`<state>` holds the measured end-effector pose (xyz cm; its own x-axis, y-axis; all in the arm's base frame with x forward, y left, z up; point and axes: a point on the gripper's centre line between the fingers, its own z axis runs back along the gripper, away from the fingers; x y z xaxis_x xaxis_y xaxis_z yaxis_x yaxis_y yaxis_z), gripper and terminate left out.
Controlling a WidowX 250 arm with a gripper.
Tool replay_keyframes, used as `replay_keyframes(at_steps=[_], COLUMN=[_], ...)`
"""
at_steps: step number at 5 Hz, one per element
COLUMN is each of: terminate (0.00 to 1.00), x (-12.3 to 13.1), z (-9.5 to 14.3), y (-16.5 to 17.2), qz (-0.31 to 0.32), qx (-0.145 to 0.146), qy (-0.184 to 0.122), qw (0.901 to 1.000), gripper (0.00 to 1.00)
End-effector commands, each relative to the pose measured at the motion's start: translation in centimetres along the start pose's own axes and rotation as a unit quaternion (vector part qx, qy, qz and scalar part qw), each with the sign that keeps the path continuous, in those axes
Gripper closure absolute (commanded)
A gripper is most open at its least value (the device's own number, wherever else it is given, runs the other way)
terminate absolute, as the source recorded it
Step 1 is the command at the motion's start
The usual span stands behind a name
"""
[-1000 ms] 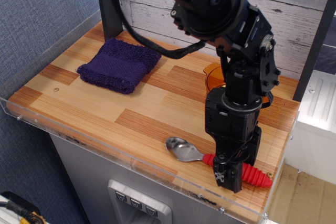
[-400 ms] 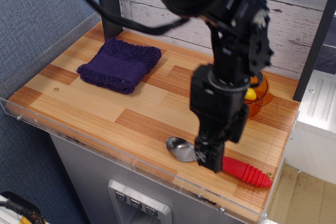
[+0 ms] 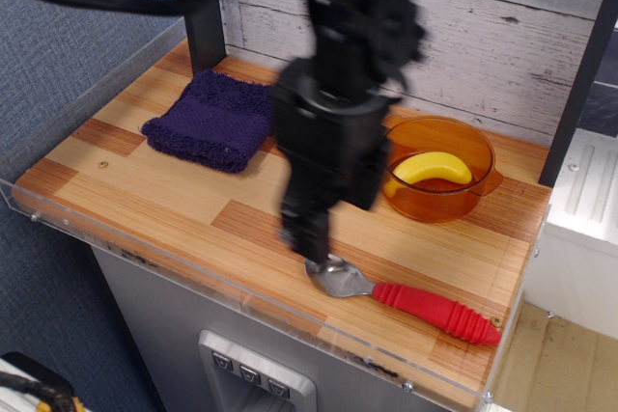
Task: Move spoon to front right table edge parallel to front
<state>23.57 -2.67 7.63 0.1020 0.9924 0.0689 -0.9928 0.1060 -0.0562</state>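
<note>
A red-handled spoon (image 3: 406, 296) lies flat on the front right part of a wooden plank table (image 3: 154, 205), close to the clear acrylic rim and running roughly along the front edge, its shiny metal bowl pointing left and its ribbed handle reaching toward the right corner. The black robot arm (image 3: 333, 94) stands over the middle of the table, blurred in the frame, with its hand (image 3: 307, 238) hanging just above and to the left of the spoon's bowl; nothing is seen in its grip, but the blur makes it impossible to tell whether the fingers are spread or pressed together, or whether the tip touches the bowl. Behind the spoon, near the back right of the table, sits an orange see-through bowl (image 3: 439, 202) with a yellow banana (image 3: 433, 170) resting inside it. A folded purple cloth (image 3: 220, 118) lies at the back left, well apart from the spoon and partly beside the arm's dark upright post (image 3: 201, 7). A whitewashed plank wall (image 3: 512, 36) closes off the back of the scene, and a blue textured wall (image 3: 68, 26) runs down the left side. The grey base (image 3: 174, 335) under the table carries a small panel of buttons (image 3: 253, 373) on its front face.
</note>
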Motion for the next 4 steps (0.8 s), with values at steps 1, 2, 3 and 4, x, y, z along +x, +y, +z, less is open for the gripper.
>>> replay_keyframes(at_steps=[1, 2, 3, 4], terminate=[0.00, 0.00, 0.00, 0.00], x=[5.8, 8.6, 12.0, 14.4], z=[1.6, 0.9, 0.4, 0.1], y=[0.2, 0.1, 0.4, 0.8], qz=[0.003, 0.009, 0.028, 0.013], qx=[0.033, 0.061, 0.065, 0.047], qy=[-0.055, -0.068, -0.072, -0.072], qw=[0.9979, 0.9958, 0.9949, 0.9962], gripper=[0.00, 0.00, 0.00, 0.00])
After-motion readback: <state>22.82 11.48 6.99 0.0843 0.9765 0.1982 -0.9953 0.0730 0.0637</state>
